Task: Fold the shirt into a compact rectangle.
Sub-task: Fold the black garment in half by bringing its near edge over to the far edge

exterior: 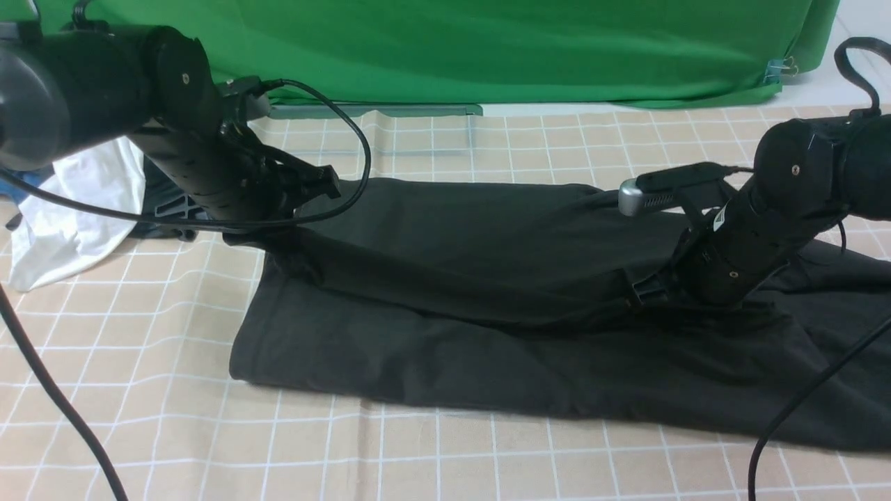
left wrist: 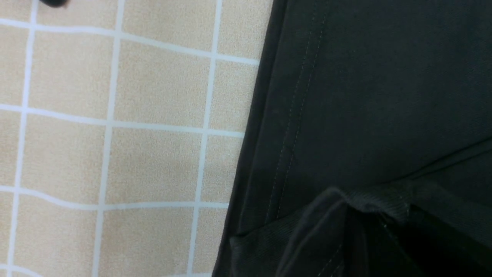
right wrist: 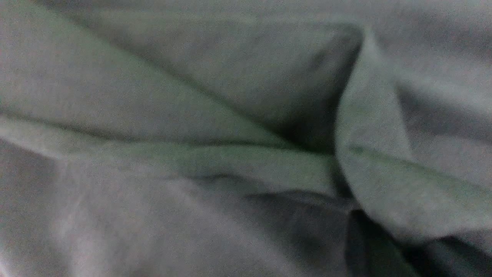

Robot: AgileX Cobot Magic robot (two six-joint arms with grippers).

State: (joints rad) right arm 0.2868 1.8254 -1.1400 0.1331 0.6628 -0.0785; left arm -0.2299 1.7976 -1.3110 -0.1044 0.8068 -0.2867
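Observation:
The black shirt (exterior: 452, 334) lies across the checked tablecloth (exterior: 418, 452), its far half raised and drawn over the near half in a taut fold. My left gripper (exterior: 278, 245) is shut on the shirt's left end, my right gripper (exterior: 644, 292) on its right part. In the left wrist view a bunched ribbed edge of the shirt (left wrist: 369, 204) rises into the dark where the fingers are hidden, beside a stitched hem. The right wrist view is filled with blurred folds of the shirt (right wrist: 192, 96). The white print is out of view.
A white garment (exterior: 69, 209) and a smaller dark garment (exterior: 163, 202) lie at the left behind my left arm. A green backdrop (exterior: 487, 42) closes the far side. Black cables (exterior: 56, 396) hang over the near left and near right (exterior: 800, 410) of the table.

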